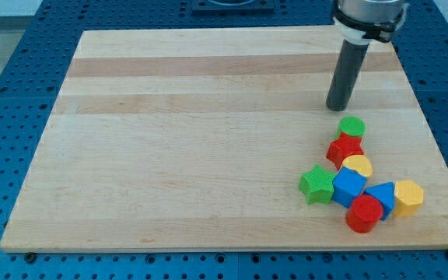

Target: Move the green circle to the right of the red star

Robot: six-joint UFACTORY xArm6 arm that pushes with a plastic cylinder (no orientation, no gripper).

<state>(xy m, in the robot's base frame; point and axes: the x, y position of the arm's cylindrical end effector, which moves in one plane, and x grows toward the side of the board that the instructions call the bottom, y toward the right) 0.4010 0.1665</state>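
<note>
at the view's lower right of the wooden board [169, 140] sits a tight cluster; the green circle [351, 126] is its topmost block, touching the red star [343, 148] just below; my tip [336, 107] stands just above the green circle, slightly left, apart from it; there are no fingers, only a rod.

Green circle [351, 126]; red star [343, 149].

My tip [337, 107] rests on the wooden board [193, 140], just above the green circle [352, 126] toward the view's top, not touching; below the green circle, touching it, sits the red star [343, 149]
</note>
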